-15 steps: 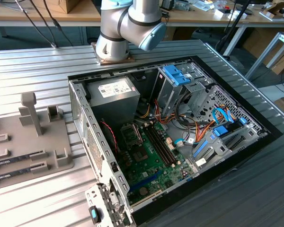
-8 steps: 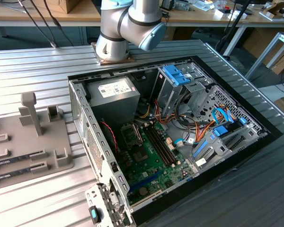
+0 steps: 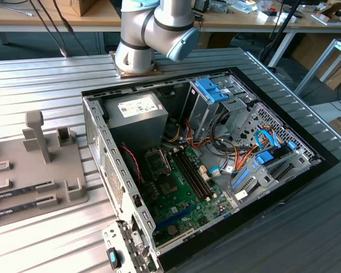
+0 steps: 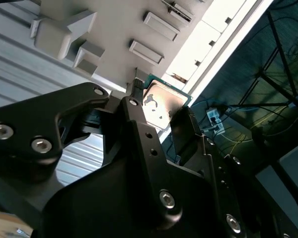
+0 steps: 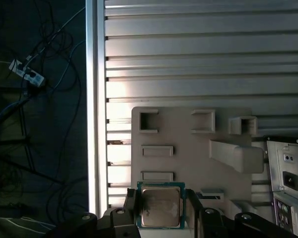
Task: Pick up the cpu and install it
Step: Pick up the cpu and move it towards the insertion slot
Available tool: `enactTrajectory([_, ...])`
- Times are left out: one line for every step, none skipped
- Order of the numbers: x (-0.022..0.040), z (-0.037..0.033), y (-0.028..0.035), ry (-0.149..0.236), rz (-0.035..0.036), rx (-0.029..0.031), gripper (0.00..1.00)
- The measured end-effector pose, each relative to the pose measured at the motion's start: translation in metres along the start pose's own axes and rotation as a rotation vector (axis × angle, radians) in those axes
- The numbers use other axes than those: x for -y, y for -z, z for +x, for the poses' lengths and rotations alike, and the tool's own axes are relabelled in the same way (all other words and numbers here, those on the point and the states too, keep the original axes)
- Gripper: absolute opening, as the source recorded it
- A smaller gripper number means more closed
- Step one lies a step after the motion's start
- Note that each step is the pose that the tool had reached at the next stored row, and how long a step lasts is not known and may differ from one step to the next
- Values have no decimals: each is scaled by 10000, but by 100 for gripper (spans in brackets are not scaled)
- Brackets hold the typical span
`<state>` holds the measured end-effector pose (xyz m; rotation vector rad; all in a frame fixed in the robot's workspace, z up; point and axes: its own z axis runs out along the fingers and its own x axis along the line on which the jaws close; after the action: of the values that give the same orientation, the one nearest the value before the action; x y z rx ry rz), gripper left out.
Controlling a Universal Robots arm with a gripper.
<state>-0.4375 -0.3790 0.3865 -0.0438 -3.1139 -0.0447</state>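
The cpu (image 5: 160,207), a thin square with a pale silvery top and green rim, is clamped at two opposite edges by the black gripper (image 5: 161,198), over the matte grey moulded tray (image 5: 188,144). It is lifted clear.

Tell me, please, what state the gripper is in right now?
Gripper: jaws closed on opposite edges of the cpu, holding it.
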Motion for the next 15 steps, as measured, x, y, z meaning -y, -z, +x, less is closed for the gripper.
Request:
enactTrajectory([0,0,7,0,-1,0,47])
enactTrajectory([-1,0,19,0,-3,0,47])
enactTrajectory([-1,1,27,0,-4,0,47])
enactTrajectory([-1,1,40,0,-6,0,47])
enactTrajectory([-2,1,54,0,-7,0,47])
enactTrajectory([-2,2,63,0,-9,0,47])
enactTrajectory([-2,2,73,0,-11,0,47])
enactTrajectory([-2,2,84,0,-12,1,47])
enactTrajectory([-3,3,94,0,-16,0,47])
enactTrajectory([-3,3,99,0,-19,0,47])
enactTrajectory([-3,3,106,1,-21,-1,47])
enactTrajectory([-3,3,115,1,-25,0,47])
enactTrajectory([-4,4,120,0,-26,-1,47])
enactTrajectory([-4,3,125,0,-27,-1,47])
enactTrajectory([-4,3,131,1,-29,-1,47])
